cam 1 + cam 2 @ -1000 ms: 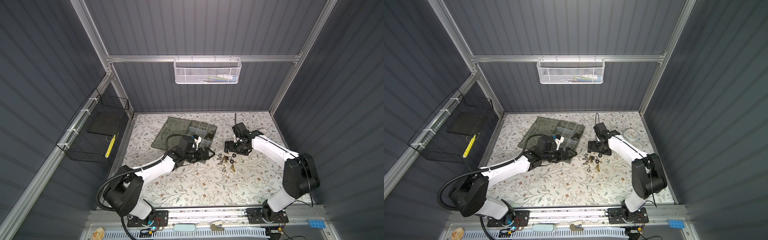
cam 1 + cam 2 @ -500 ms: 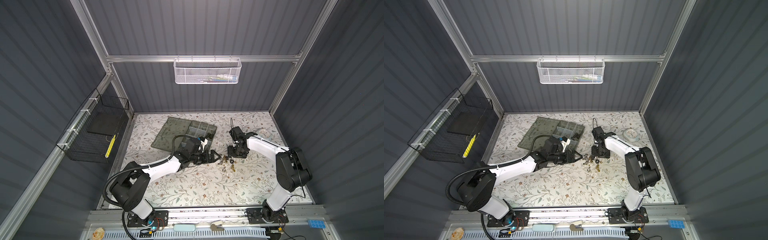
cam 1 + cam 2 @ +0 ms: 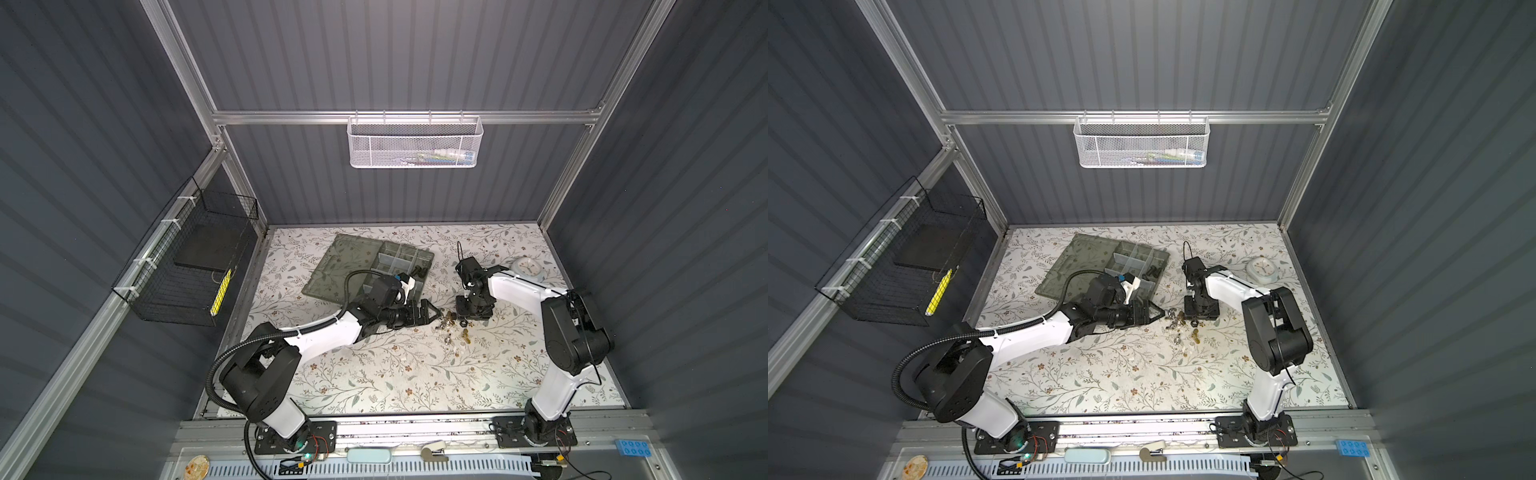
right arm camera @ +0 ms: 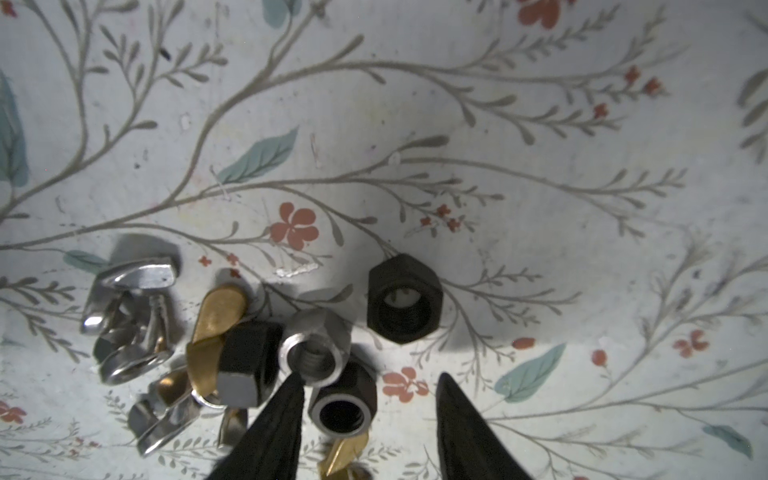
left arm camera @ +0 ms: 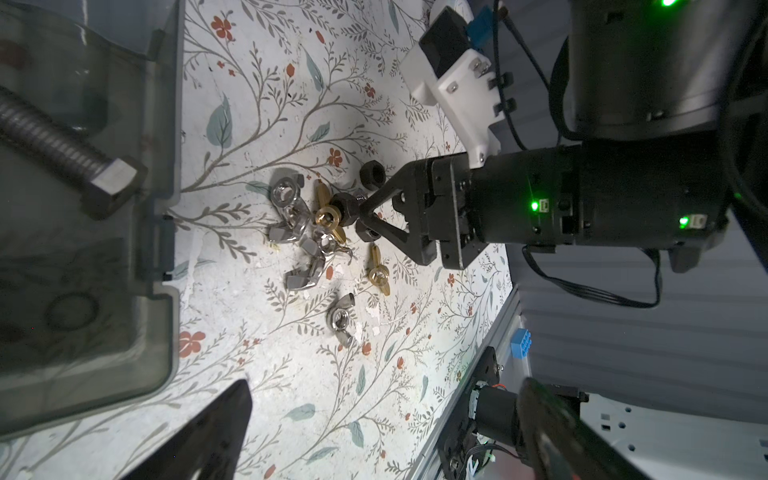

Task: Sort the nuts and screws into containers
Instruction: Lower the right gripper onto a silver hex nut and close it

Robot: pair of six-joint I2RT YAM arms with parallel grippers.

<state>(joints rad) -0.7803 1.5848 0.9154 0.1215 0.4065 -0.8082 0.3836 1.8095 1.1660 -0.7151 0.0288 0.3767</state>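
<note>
Nuts (image 5: 316, 232) sit in one loose pile on the floral surface (image 3: 374, 374), just right of the organiser box (image 3: 365, 266), between both pincers. Counted in the wrist views: three black hex nuts (image 4: 405, 303), two brass wing nuts (image 4: 216, 324). The silver ones overlap: one clear silver hex nut (image 4: 316, 353), at least three silver wing nuts (image 4: 129, 282).

Screws: one big silver bolt (image 5: 62, 153) lying inside the box, seen from the left wrist. Dark bits (image 3: 419, 272) in a right-hand compartment, too small to tell.

Containers (image 3: 399, 259): one box, lid (image 3: 345, 266) flat open on its left. Compartment count unclear, left arm (image 3: 324, 332) covers the near corner.

Left pincer (image 3: 432, 314) hovers just left of the pile, fingers wide apart in its wrist view, holding nothing. Right pincer (image 4: 370, 376) points down at the pile's right edge, roughly half open, straddling one black nut (image 4: 343, 403). One finger (image 4: 286, 415) is just beside it, the other apart, no clamp.

Around: black wire basket (image 3: 187, 266) on the left wall, white mesh basket (image 3: 415, 143) on the back rail, white clock (image 3: 527, 268) on the surface far right, right arm (image 3: 515, 291) passing beside it.
</note>
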